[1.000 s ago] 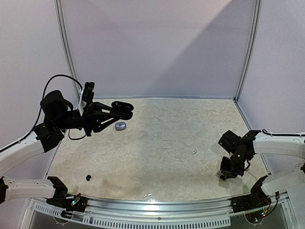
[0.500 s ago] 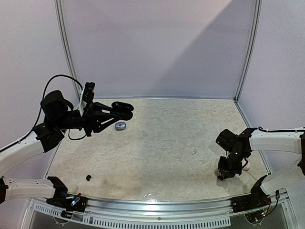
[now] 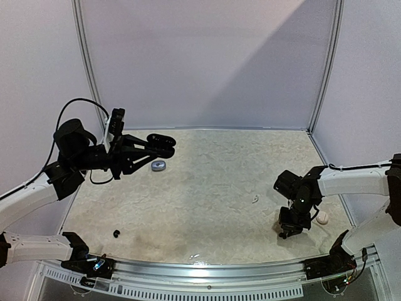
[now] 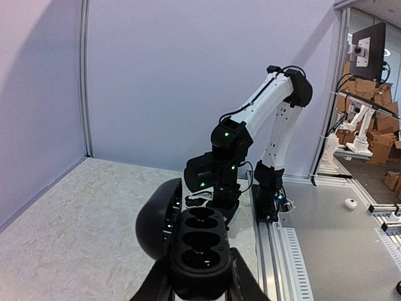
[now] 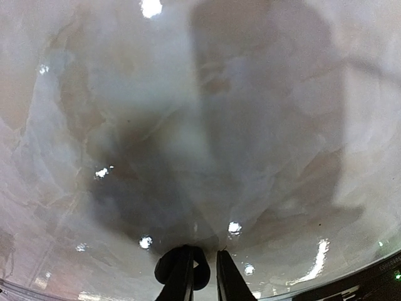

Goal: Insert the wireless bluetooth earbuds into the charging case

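My left gripper [image 3: 146, 148] is raised over the table's far left, shut on the black charging case [image 3: 163, 142]. In the left wrist view the case [image 4: 200, 235] lies between my fingers, its lid [image 4: 155, 216] swung open to the left and its dark wells facing up. My right gripper [image 3: 287, 231] points down close to the table at the near right. Its narrow fingers [image 5: 202, 276] are shut on a small black earbud [image 5: 168, 271] that bulges round the left finger. A round white thing [image 3: 324, 217] lies just right of that gripper, and a black earbud [image 3: 116, 233] lies at the near left.
A small grey-blue oval case [image 3: 158, 165] sits on the table under the left gripper. A tiny white piece [image 3: 255, 199] lies right of centre. White walls close the back and sides, and a metal rail [image 3: 207, 266] runs along the near edge.
The right arm has slid left along the near edge, uncovering the round white thing beside it. The left arm and the case have not moved.
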Motion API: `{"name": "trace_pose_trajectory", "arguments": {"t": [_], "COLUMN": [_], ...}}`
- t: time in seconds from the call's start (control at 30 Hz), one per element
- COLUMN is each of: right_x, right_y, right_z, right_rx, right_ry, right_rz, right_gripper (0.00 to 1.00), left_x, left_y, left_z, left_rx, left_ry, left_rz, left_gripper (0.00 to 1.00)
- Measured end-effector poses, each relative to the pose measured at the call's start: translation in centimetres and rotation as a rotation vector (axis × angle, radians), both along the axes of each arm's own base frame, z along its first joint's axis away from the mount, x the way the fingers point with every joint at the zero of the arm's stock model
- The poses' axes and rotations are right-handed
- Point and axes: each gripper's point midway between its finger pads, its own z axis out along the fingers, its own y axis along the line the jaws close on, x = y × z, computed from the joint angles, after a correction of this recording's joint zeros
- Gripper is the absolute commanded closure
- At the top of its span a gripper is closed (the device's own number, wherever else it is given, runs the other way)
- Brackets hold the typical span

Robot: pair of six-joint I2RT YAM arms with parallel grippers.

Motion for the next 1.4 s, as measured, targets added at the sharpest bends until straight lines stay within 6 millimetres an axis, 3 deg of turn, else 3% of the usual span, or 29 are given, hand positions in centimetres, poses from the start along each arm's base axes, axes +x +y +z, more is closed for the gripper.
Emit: {"name": "trace_pose_trajectory", "arguments": {"t": [0.27,0.63,1.0,1.2,1.4], "right_x": [-0.3,-0.3,-0.5,-0.7,-1.1], "right_y": [1.5,3.0,3.5,4.3,6.3], "right_z": [-0.2,0.1,0.3,0.3,0.3], "right_rx": [0.032,0.064,0.077,0.102,0.171], "right_ry": [0.035,0.055,0.037,0.028,0.023], "right_rz": [0.01,0.046,0.121,0.163,0.223], "right_gripper": [0.97,1.0,0.85,0.84,0.83], "left_x": [0.0,0.0,0.0,0.0,0.0], "left_y": [0.0,0.0,0.0,0.0,0.0], "left_z": [-0.1,-0.4,-0.5,-0.5,-0.5], "left_rx": [0.004,0.014,0.016,0.016,0.017], "left_ry": [0.001,0.009,0.006,0.006,0.006], "left_rz": [0.0,0.0,0.001,0.001,0.001], "left_gripper": [1.0,1.0,1.0,1.0,1.0]}}
